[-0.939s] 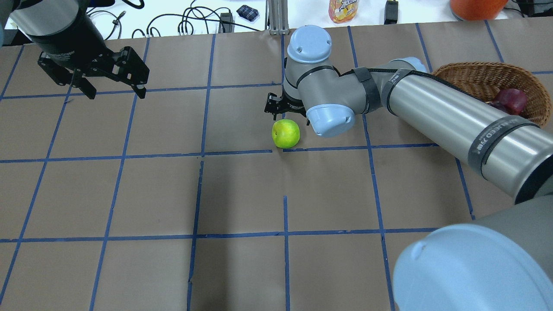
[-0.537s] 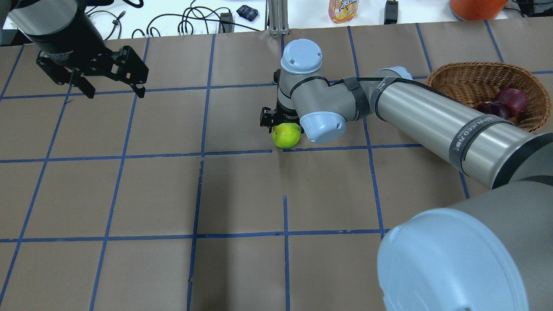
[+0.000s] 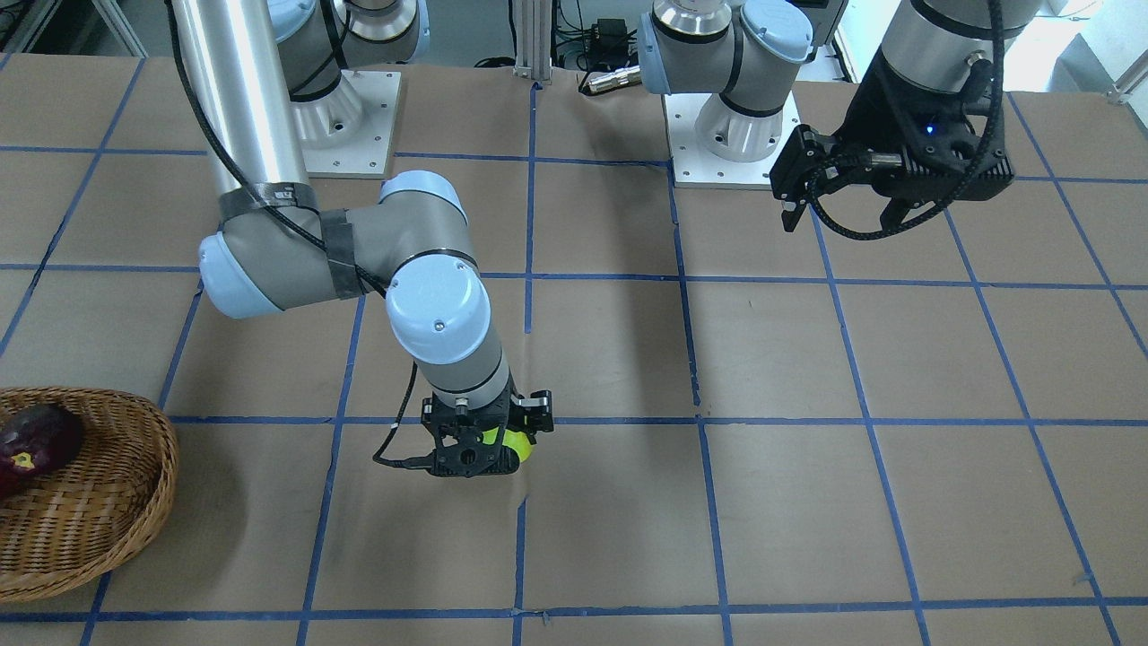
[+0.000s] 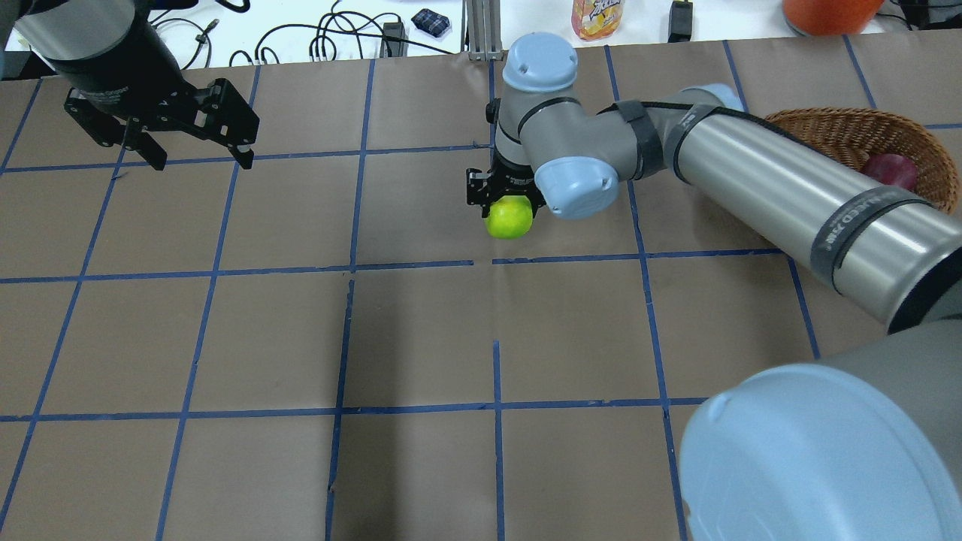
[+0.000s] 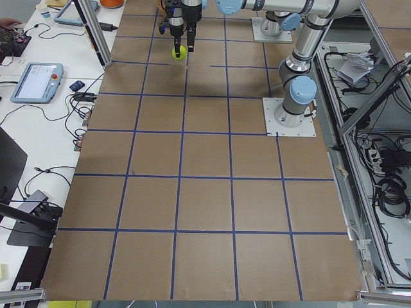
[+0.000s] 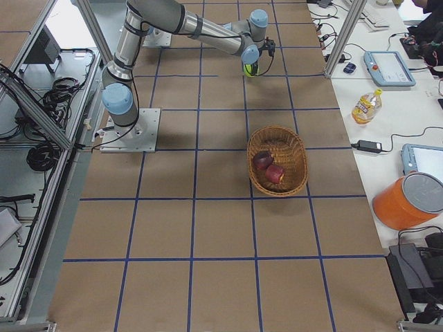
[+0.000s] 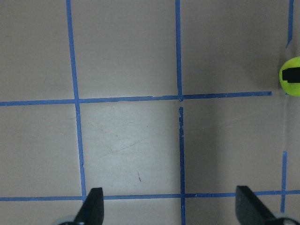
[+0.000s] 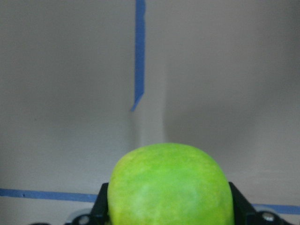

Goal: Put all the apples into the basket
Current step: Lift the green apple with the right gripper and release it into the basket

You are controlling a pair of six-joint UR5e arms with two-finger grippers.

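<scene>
The lime green apple (image 4: pixel 509 219) sits between the fingers of my right gripper (image 4: pixel 508 209), which is shut on it a little above the table's middle; it fills the lower middle of the right wrist view (image 8: pixel 171 187) and shows in the front view (image 3: pixel 517 441). The wicker basket (image 4: pixel 842 120) stands at the far right, partly behind my right arm. It holds the red apple (image 6: pixel 275 173) and the maroon apple (image 6: pixel 261 160). My left gripper (image 4: pixel 201 154) hangs open and empty above the table's far left, its fingertips (image 7: pixel 91 208) spread wide.
Beyond the table's far edge, a white bench holds cables, a juice bottle (image 4: pixel 597 16) and an orange container (image 4: pixel 830 13). My right arm's long forearm (image 4: pixel 789 195) spans from the right edge toward the middle.
My right gripper came down over the green apple, shut on it, and has raised it slightly toward the far side. The left arm has not moved.
</scene>
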